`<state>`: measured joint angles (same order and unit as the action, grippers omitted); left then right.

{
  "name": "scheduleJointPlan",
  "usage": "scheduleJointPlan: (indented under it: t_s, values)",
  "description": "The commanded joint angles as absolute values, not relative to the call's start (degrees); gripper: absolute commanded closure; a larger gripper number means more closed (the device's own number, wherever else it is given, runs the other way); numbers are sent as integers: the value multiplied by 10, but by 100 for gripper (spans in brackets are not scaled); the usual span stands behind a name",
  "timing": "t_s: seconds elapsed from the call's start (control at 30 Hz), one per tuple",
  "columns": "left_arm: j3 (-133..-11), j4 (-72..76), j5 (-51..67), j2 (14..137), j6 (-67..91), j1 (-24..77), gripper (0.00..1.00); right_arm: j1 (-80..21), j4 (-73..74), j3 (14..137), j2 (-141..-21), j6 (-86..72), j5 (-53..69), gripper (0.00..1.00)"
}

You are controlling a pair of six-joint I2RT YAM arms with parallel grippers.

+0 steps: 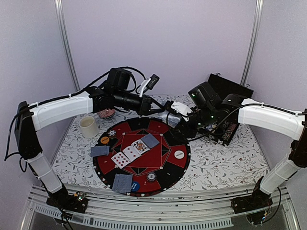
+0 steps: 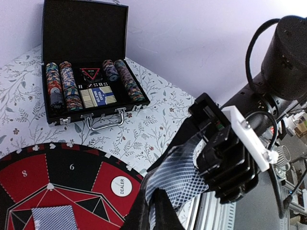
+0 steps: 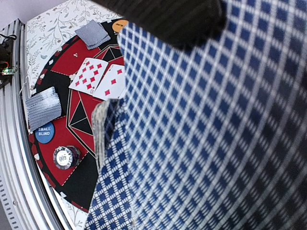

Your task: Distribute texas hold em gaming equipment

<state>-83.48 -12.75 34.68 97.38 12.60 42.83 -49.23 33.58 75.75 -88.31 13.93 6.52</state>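
My right gripper (image 1: 181, 116) is shut on a deck of blue-checked cards (image 1: 173, 120) above the far rim of the round red and black mat (image 1: 165, 172). My left gripper (image 1: 160, 109) meets it there and pinches one card (image 2: 192, 172) at the deck; its fingers (image 2: 165, 211) are closed on that card. In the right wrist view the card backs (image 3: 201, 134) fill the middle and right of the frame. On the mat lie three face-up cards (image 1: 131, 152), face-down cards (image 1: 150, 140) (image 1: 100, 151) (image 1: 122, 183), an orange disc (image 1: 104, 140), a white dealer disc (image 1: 179, 154), a blue disc (image 1: 135, 186) and chips (image 1: 151, 176).
An open black case (image 2: 86, 86) with rows of striped chips stands at the back right, behind my right arm. A white cup (image 1: 88, 127) and a pink bowl (image 1: 106, 113) stand at the back left, under my left arm. The flowered cloth (image 1: 220, 163) covers the table.
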Motion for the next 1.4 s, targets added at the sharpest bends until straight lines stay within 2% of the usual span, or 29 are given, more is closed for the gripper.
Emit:
scheduleJointPlan:
  t_s: [0.0, 0.2, 0.3, 0.5, 0.67, 1.03, 1.23, 1.37]
  values:
    - [-822, -112, 380, 956, 135, 427, 89, -496, 305, 756, -855, 144, 84, 61]
    - [-821, -112, 370, 945, 134, 425, 83, -496, 306, 755, -853, 145, 86, 61]
    - [-821, -113, 359, 941, 133, 426, 76, -496, 306, 755, -854, 145, 87, 61]
    - [-829, -112, 354, 949, 130, 426, 72, -497, 305, 755, -854, 147, 88, 61]
    - [-831, -118, 335, 947, 123, 425, 78, -496, 306, 754, -851, 148, 88, 61]
    - [-831, -133, 311, 927, 113, 425, 81, -496, 306, 751, -848, 147, 84, 61]
    - [-829, -128, 340, 929, 116, 425, 90, -496, 307, 752, -845, 148, 80, 61]
    - [-828, -125, 345, 932, 116, 425, 73, -496, 307, 752, -846, 148, 79, 61]
